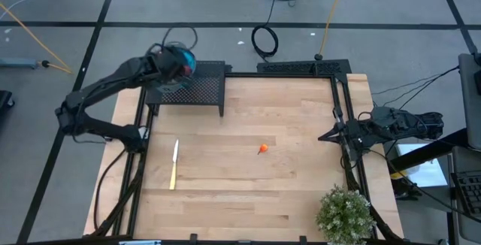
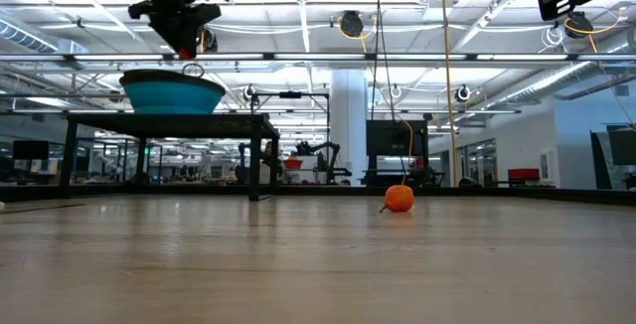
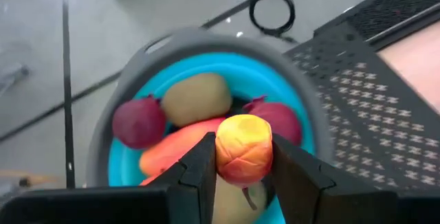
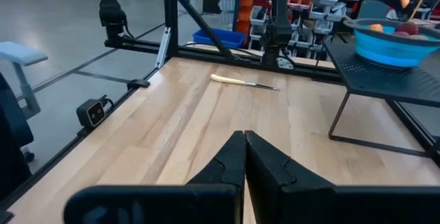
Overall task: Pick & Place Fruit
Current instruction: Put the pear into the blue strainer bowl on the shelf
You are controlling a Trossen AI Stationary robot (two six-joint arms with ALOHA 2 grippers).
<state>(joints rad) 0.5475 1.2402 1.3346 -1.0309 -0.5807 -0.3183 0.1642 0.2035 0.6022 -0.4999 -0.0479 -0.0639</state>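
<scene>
Wooden tabletop [image 1: 240, 185] carries one small orange fruit [image 1: 262, 149] near its middle. Left gripper [image 3: 244, 176] clamps a yellow-orange fruit piece [image 3: 244, 148] above the round blue bowl [image 3: 130, 176] on the black mesh stand [image 1: 199, 89] at the far-left corner, poised to drop it in. Right gripper [image 4: 245, 157], pinched shut and empty, waits at the right edge.

Camera placement, 4 views. The high view looks straight down on the whole table [image 1: 248, 192], left arm at picture left, right arm at picture right. The low view sits at tabletop height, facing level across the boards into the room; it shares the small orange fruit [image 2: 399, 198] and the bowl [image 2: 171, 92] with the high view. The left wrist view looks down, very close, into the bowl. The right wrist view faces across the table and shares the knife [image 4: 244, 82] with the high view.
</scene>
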